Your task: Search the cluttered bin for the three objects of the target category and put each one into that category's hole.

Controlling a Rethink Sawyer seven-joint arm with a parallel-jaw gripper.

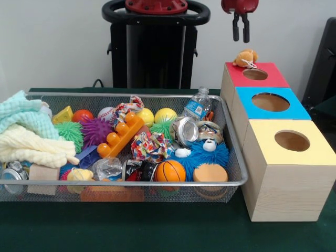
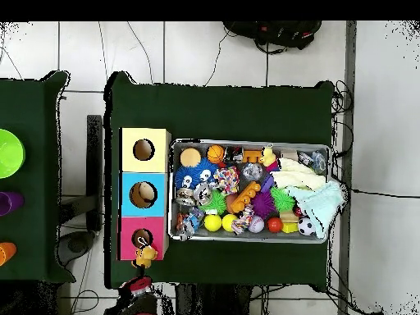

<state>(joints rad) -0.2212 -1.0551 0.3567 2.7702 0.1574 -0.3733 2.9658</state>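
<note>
Red-topped box carries a small orange plush toy on its far rim, just beside the round hole and not inside it, while the tool hangs above it released and empty, fingers slightly apart. As I judge it, the toy could tip off the back edge onto the table if nudged carelessly, because it sits half on the rim. Other targets probably lie buried in the wire bin, where a grasp may snag neighbours.
</note>
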